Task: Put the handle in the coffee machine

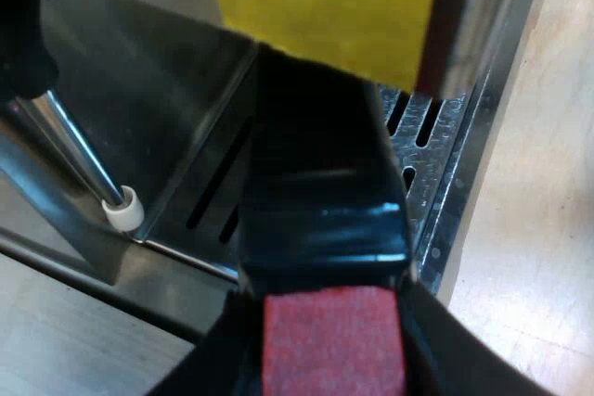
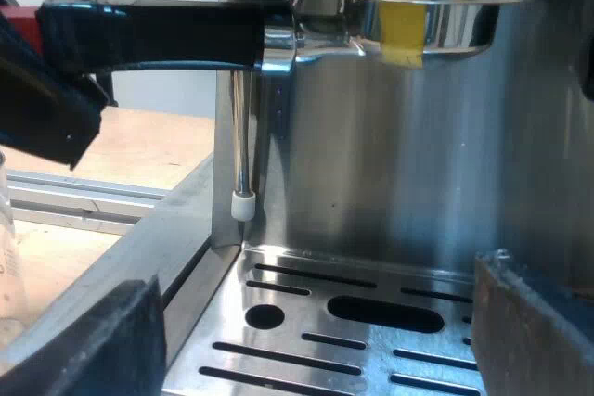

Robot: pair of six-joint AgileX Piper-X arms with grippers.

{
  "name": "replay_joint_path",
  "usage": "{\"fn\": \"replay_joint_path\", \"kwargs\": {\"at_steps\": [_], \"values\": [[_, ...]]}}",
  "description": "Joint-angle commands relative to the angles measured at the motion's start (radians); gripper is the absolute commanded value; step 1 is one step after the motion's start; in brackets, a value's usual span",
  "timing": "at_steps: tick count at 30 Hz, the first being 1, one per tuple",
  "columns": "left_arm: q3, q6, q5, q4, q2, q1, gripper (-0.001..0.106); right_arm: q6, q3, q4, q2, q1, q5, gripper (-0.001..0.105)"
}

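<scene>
Currently, your left pincer [image 1: 334, 373] is closed on the handle [image 1: 320, 183]. Its two black fingers [image 1: 209, 368] flank the handle's red end [image 1: 329, 322] and press it from both sides. From this grip the dark handle runs out over the espresso machine's [image 2: 399, 164] slotted drip tray [image 1: 436, 164], towards the yellow tape [image 1: 325, 6] on the machine's front.

Refer to the right wrist view for the holder's position. The handle [image 2: 167, 34] lies level, well above the drip tray [image 2: 371, 312]. Its metal collar [image 2: 278, 44] meets the round steel head [image 2: 464, 6] that carries the yellow tape [image 2: 401, 6]. The holder's metal end sits up against the underside of that head. You cannot tell from these views whether it is locked in. The left pincer [image 2: 46, 108] shows at the handle's outer end, away from the machine.

Note the steam wand [image 2: 241, 136]. It hangs straight down just beside the collar, and its white tip [image 2: 242, 203] stops short of the tray.

Your right pincer [image 2: 316, 331] is spread wide and holds nothing. It hovers low over the drip tray, facing the machine's front wall. The wooden worktop [image 1: 538, 183] lies beside the machine.
</scene>
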Motion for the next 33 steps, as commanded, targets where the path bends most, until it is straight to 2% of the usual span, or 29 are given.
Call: {"fn": "replay_joint_path", "kwargs": {"at_steps": [1, 6, 11, 14, 16, 19, 21, 26, 33], "values": [[-0.033, -0.002, 0.089, -0.029, -0.027, -0.004, 0.000, 0.000, 0.000, -0.003, -0.004, 0.000, 0.005, 0.070], [-0.035, -0.002, 0.089, -0.017, -0.027, -0.004, 0.000, 0.000, 0.000, -0.003, -0.004, 0.000, -0.003, 0.070], [-0.035, -0.002, 0.089, -0.014, -0.027, -0.004, 0.000, 0.000, 0.000, -0.003, 0.004, -0.015, -0.086, 0.070], [-0.035, -0.010, 0.089, -0.013, -0.027, -0.004, 0.000, 0.000, 0.000, -0.003, 0.015, -0.037, -0.102, 0.058], [-0.035, -0.010, 0.089, -0.005, -0.027, -0.004, 0.000, 0.000, 0.000, -0.003, 0.023, -0.058, -0.130, 0.044], [-0.035, -0.010, 0.089, 0.004, -0.027, -0.004, 0.000, 0.019, -0.007, -0.003, 0.041, -0.093, -0.199, 0.035], [-0.035, -0.010, 0.089, 0.004, -0.027, -0.004, 0.000, 0.041, -0.011, -0.003, 0.053, -0.112, -0.241, 0.035], [-0.035, -0.010, 0.089, 0.004, -0.027, -0.004, 0.000, 0.067, -0.042, -0.003, 0.086, -0.168, -0.241, 0.035], [-0.035, -0.010, 0.089, 0.004, -0.027, -0.004, 0.000, 0.067, -0.160, -0.003, 0.168, -0.235, -0.241, 0.035]]}}
